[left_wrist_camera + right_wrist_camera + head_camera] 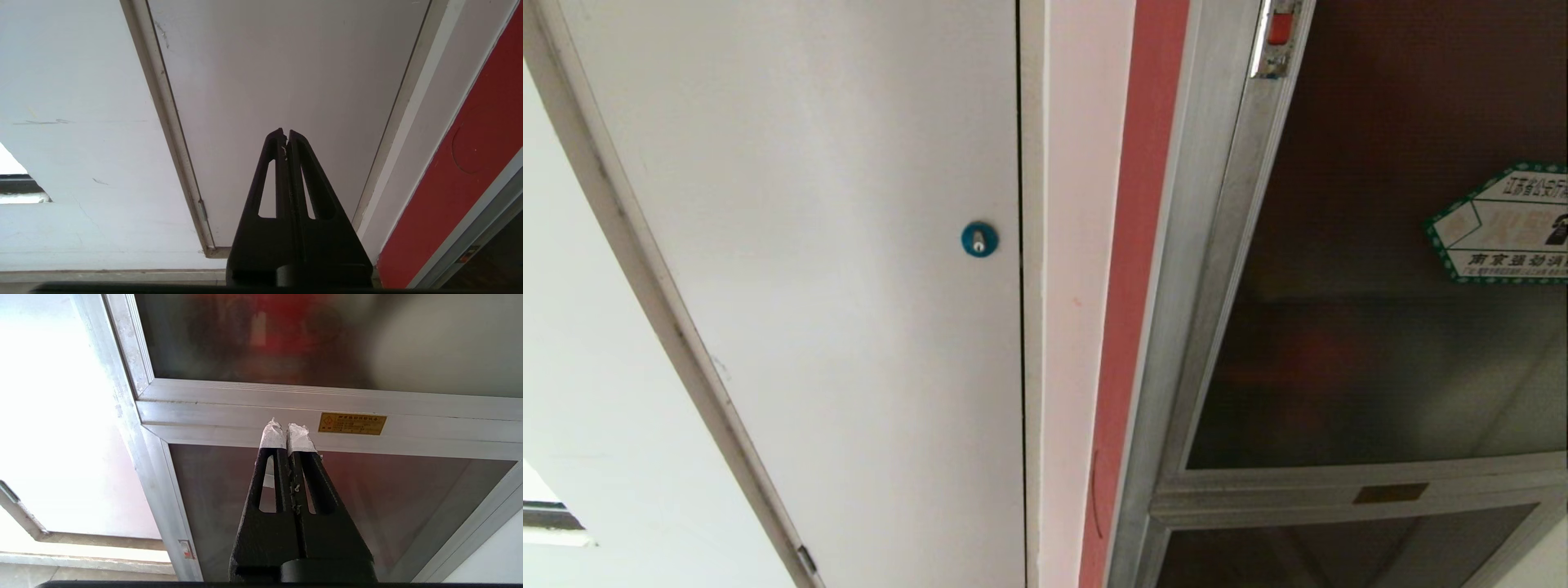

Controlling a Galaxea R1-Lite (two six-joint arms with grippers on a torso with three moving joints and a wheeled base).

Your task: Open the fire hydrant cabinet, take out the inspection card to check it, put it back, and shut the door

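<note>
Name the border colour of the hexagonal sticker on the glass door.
Green, around the white sticker; head view shows it best.

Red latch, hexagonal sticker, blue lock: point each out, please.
red latch (pixel 1280 28), head view, on its red button.
hexagonal sticker (pixel 1507 229), head view, on its white middle.
blue lock (pixel 979 239), head view, on its round face.

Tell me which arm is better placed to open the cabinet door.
Probably the right: the right gripper faces the cabinet's door, while the left gripper faces the white panel.

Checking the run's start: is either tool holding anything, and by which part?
Nothing is held. Left tool and right tool are shut on nothing; the door is closed.
</note>
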